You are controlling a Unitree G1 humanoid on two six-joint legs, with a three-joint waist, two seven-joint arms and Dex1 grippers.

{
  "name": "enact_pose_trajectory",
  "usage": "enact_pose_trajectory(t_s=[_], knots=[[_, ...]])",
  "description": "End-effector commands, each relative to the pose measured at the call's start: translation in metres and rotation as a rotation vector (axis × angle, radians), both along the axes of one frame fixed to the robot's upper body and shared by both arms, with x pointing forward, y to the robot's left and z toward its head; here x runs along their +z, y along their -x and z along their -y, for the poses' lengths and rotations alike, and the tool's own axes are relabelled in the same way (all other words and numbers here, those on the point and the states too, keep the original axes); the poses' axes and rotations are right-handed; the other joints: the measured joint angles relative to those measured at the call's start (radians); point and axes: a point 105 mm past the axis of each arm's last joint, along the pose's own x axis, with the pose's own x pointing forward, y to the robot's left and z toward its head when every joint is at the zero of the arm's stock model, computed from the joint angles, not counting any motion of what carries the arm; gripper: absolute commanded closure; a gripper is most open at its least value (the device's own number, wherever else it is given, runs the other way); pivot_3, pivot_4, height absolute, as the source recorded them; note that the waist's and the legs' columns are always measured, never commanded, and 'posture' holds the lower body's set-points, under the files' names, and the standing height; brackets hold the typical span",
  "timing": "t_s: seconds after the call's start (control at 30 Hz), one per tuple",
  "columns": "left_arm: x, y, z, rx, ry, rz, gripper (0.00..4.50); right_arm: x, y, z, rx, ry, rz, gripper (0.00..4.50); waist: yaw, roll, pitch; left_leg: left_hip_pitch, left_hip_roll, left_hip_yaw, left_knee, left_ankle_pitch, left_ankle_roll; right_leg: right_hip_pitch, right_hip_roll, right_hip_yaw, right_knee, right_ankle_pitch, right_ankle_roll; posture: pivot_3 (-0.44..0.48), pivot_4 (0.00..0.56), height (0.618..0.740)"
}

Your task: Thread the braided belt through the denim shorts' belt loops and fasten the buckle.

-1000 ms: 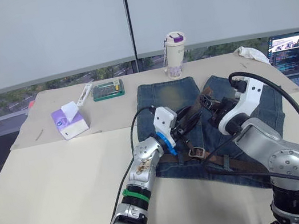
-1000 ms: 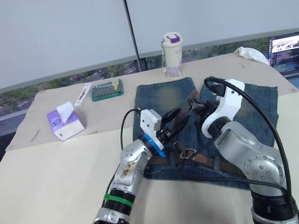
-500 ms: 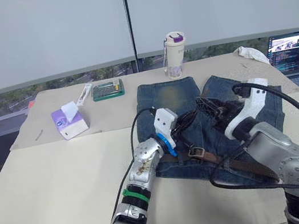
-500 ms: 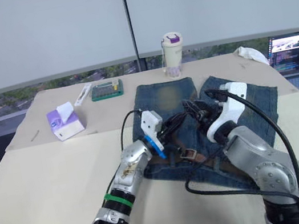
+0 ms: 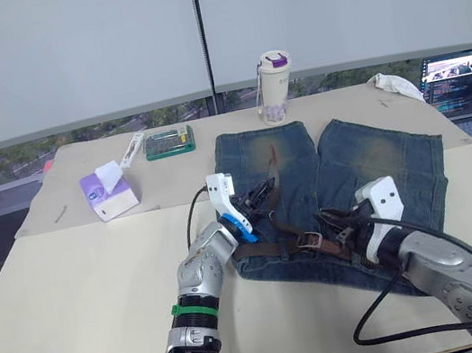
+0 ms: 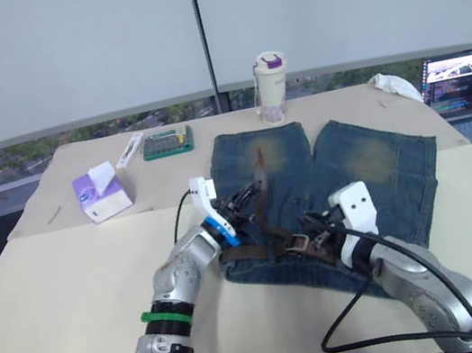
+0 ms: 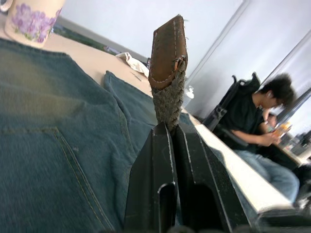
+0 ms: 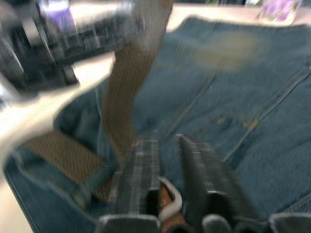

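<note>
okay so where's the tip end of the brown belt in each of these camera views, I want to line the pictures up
Left eye view: the belt tip sticks up over the denim shorts, pinched by the left pincer.
Right eye view: same raised tip, just above that pincer.
Left wrist view: tip stands upright between the black fingers.
Right wrist view: a blurred strap rises there; its tip can't be made out.
Shared landmark: the floral cup behind the shorts.

The left gripper (image 5: pixel 262 192), on its silver arm reaching toward the tabletop's middle, had its two black fingers (image 7: pixel 160 165) pinched together. The right gripper (image 5: pixel 334 225) lay low nearer the front edge, fingers (image 8: pixel 199 165) slightly parted.
</note>
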Motion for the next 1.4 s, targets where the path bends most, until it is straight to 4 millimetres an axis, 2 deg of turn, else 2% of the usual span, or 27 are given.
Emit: enact_pose_trajectory(t_s=[0.03,0.3,0.5,0.9,1.4], knots=[[0.014,0.002,-0.006,0.024,0.05,0.033,4.5,-0.004,0.001,0.003,0.012,0.056,0.017,4.47,0.001,0.0,0.0,0.0,0.0,0.0,0.0,0.0,0.0,0.0,0.0,0.0,0.0,0.0,0.0,0.0,0.15,0.74],[0.004,0.0,-0.015,0.081,-0.003,0.045,4.5,-0.015,0.004,0.007,0.001,0.073,-0.026,4.47,0.001,0.0,0.0,0.0,0.0,0.0,0.0,0.0,0.0,0.0,0.0,0.001,0.0,0.0,0.0,0.0,0.15,0.74],[0.004,0.0,-0.013,0.084,0.0,0.046,4.5,-0.021,0.004,-0.004,0.025,0.078,-0.045,4.47,0.0,0.0,0.0,0.0,0.0,0.0,0.0,0.0,0.0,0.0,0.0,0.001,0.0,0.0,0.0,0.0,0.15,0.74],[0.004,0.001,-0.014,0.09,-0.014,0.064,4.5,-0.022,-0.011,-0.02,0.034,0.087,-0.032,4.47,0.001,0.0,0.0,0.0,0.0,0.0,0.0,0.0,-0.001,0.0,0.0,0.001,0.0,0.0,0.0,0.0,0.15,0.74],[0.009,-0.011,-0.028,0.203,0.029,0.045,4.5,-0.042,-0.002,-0.018,0.047,0.11,-0.12,4.47,0.0,0.0,0.0,0.0,0.0,0.0,0.0,0.0,-0.001,0.0,0.0,0.001,0.0,0.0,0.0,0.0,0.15,0.74]])
